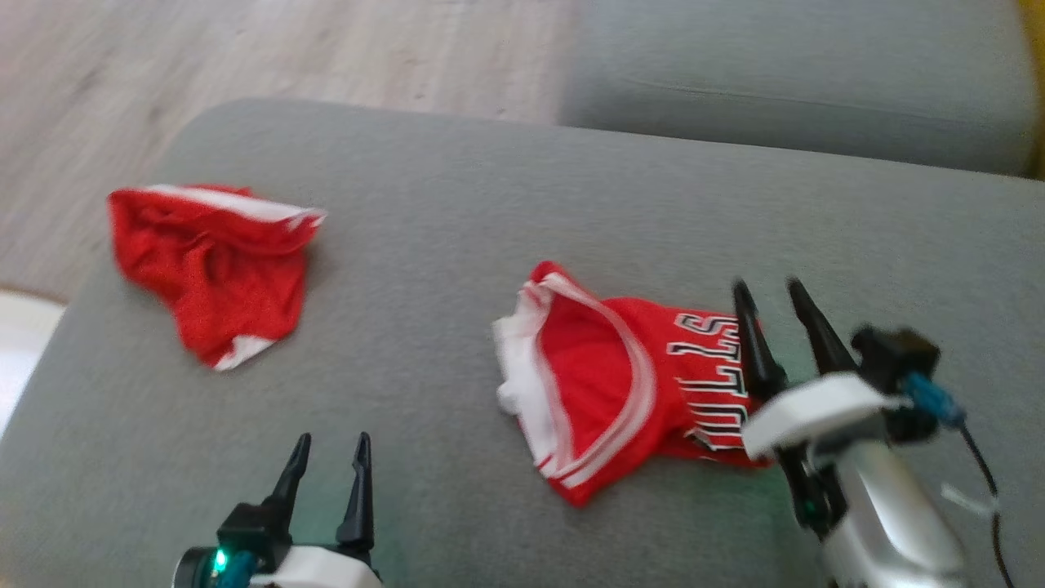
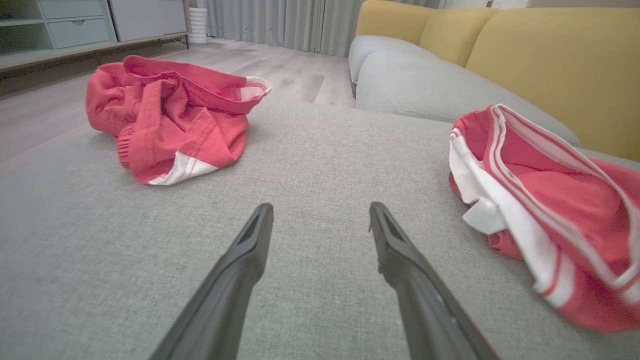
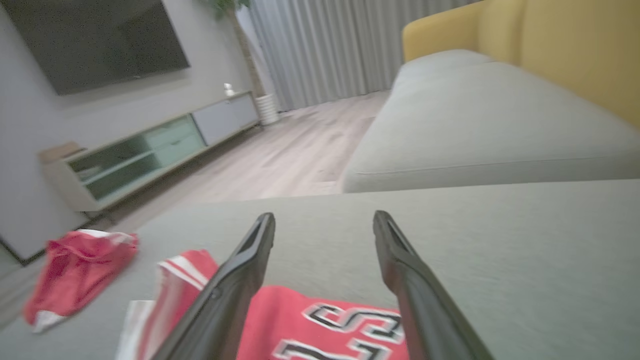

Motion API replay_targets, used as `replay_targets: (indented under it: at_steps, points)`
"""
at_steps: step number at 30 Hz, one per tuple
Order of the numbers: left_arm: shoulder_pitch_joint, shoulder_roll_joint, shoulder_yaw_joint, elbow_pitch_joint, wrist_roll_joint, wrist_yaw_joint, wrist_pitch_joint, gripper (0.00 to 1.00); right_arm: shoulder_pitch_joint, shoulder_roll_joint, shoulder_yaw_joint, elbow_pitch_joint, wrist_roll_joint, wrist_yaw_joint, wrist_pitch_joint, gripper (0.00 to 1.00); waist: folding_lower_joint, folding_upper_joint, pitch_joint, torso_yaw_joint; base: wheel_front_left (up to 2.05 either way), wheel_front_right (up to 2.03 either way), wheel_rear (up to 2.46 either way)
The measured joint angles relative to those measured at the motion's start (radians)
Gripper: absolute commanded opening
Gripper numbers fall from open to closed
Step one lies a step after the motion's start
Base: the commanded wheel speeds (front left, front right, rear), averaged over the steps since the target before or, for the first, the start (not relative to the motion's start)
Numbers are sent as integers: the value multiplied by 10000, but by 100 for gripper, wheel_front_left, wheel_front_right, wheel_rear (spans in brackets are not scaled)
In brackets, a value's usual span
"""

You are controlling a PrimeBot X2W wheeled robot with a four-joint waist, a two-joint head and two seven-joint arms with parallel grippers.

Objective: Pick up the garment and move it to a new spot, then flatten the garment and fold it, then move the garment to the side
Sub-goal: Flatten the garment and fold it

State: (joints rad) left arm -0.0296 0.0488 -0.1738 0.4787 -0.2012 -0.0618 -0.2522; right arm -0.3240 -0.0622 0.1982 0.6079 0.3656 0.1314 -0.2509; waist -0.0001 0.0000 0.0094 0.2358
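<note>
**Pincer state.** The right pincer [image 1: 767, 286] stands with its two fingers wide apart and nothing between them. It has hold of nothing. The left pincer [image 1: 333, 438] is likewise fully spread and empty, poised low over bare grey sofa cushion [image 1: 457, 245].

**Task thing.** The garment is judged to be the red basketball jersey [image 1: 620, 384] with black-and-white lettering. It lies on the cushion in a loose heap, with the white-trimmed opening gaping and the body bunched and creased.

**Progress.** The jersey rests free on the cushion with an open pincer over it, so the pick-and-move step is still to be done. It is not flattened and shows no tidy fold. Flattening, folding and the final shift to the side also remain, so all of the work is outstanding.

**Position relative to the pincers.**
- **Right pincer:** the lettered end lies directly beneath its fingers. The rest spreads away to its left, the trimmed opening farthest off. The fingertips do not touch the cloth.
- **Left pincer:** the jersey lies ahead and to its right, clear of the fingers.
- **Other item:** a pair of crumpled red shorts [image 1: 212, 269] lies ahead and to the left of the left pincer, well apart from the jersey.
</note>
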Motion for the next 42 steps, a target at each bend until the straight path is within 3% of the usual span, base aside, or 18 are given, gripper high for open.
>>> replay_targets:
  at_steps: [6, 12, 21, 33, 37, 42]
  points:
    - [-18, 2, 171, -52, 0, 92, 2, 100, 1024, 23, -1375, -523, -1513, 0, 0, 100, 0, 0, -161, -869, 0, 0, 0]
    - [-8, -4, 376, -115, 0, 180, 0, 100, 1594, 69, -2017, -637, -2171, 0, 0, 100, 0, 0, -294, -1502, 0, 0, 0]
    - [515, -2, 466, -259, -104, 267, 2, 100, 2296, 134, -2034, -558, -2180, 0, 0, 100, 0, 0, -423, -1868, 0, 0, 0]
    - [529, -2, 439, -303, -102, 276, 2, 100, 2283, 138, -1994, -575, -2065, 0, 0, 100, 1, 0, -392, -1844, 0, 0, 0]
    - [523, 0, 347, -307, -104, 268, 2, 100, 2260, 132, -1271, -667, -1866, 0, 0, 100, 1, 0, -318, -1670, 0, 0, 0]
    - [518, -2, 84, -278, -182, 267, 2, 100, 1803, 132, 988, -771, -1444, 0, 0, 100, 1, 0, -214, -1267, 0, 0, 0]
